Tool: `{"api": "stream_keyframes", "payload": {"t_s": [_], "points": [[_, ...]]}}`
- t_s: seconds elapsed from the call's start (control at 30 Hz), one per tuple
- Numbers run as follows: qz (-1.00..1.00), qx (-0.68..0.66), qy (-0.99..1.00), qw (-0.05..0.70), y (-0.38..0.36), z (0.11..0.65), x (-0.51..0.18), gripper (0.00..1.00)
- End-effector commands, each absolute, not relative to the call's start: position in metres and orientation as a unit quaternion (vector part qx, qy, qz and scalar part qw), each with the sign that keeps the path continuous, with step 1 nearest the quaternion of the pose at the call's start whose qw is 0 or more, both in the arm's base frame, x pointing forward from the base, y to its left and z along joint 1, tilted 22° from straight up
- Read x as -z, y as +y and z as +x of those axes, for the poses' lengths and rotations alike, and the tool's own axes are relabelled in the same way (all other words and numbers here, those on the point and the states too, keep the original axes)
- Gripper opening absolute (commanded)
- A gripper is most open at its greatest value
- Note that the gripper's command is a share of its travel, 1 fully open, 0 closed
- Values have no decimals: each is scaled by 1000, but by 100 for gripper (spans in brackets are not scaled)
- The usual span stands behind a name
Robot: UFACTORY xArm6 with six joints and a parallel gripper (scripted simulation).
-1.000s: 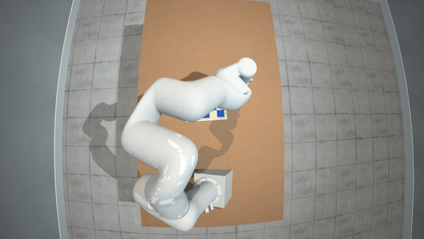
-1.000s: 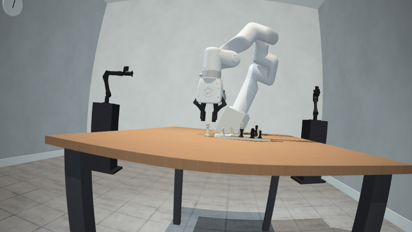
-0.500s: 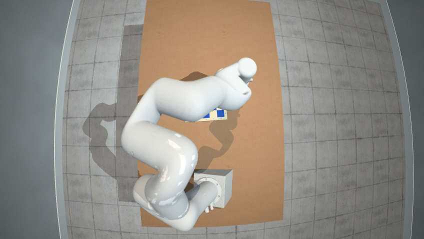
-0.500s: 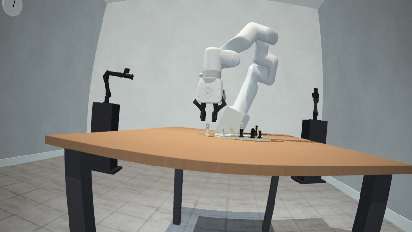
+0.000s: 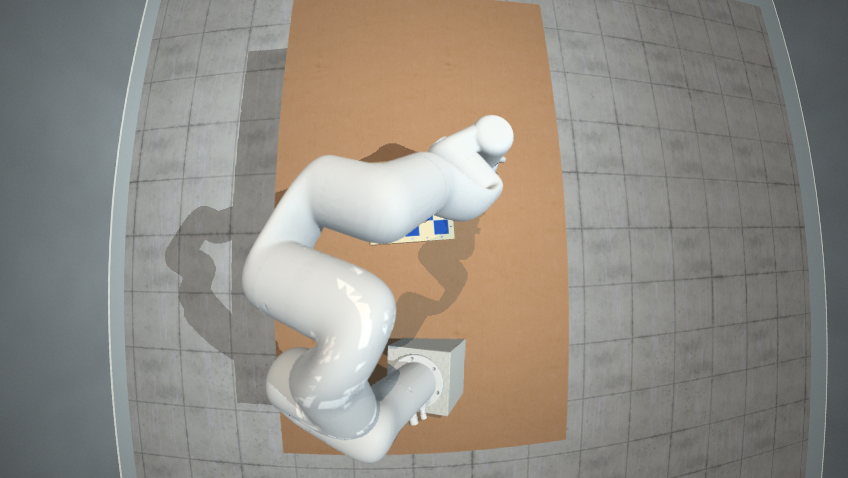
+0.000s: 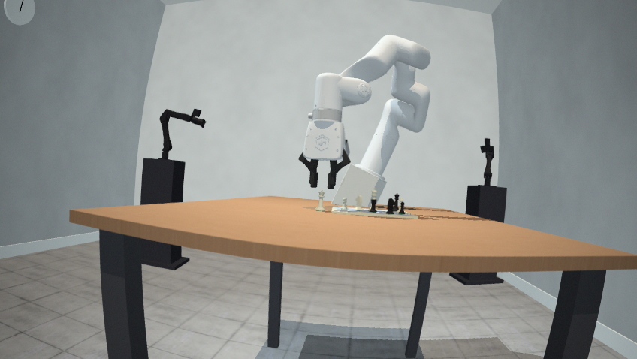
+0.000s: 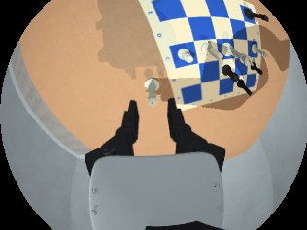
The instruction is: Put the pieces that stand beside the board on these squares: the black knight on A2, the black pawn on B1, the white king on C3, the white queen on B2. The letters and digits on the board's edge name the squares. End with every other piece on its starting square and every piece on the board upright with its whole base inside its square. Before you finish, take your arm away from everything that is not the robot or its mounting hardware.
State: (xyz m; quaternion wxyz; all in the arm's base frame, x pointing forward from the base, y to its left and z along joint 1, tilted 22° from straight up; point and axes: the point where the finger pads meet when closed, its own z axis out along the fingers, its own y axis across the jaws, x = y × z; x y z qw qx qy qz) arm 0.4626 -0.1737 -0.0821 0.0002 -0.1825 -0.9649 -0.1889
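The blue-and-cream board (image 7: 207, 45) lies on the wooden table; the arm hides most of it in the top view (image 5: 427, 230). A tall white piece (image 7: 152, 85) stands upright on the table just off the board's near corner; I cannot tell whether it is the king or the queen. My gripper (image 7: 153, 107) (image 6: 322, 180) hangs above it, fingers partly open and empty, only just clear of the piece's top (image 6: 320, 200). Several white pieces (image 7: 209, 48) and black pieces (image 7: 235, 78) stand on the board. A black piece (image 7: 255, 15) is at the board's far edge.
The arm's grey base block (image 5: 436, 371) sits on the table near the board. Two black camera stands (image 6: 162, 178) (image 6: 486, 196) are behind the table, off its surface.
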Motion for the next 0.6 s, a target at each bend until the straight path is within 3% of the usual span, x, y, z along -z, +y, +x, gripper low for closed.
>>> {"api": "stream_keyframes", "payload": {"t_s": [0.0,0.57], "points": [[-183,188,-965,-2,-174,464,83,42],[-183,188,-965,-2,-163,466,111,42]]}}
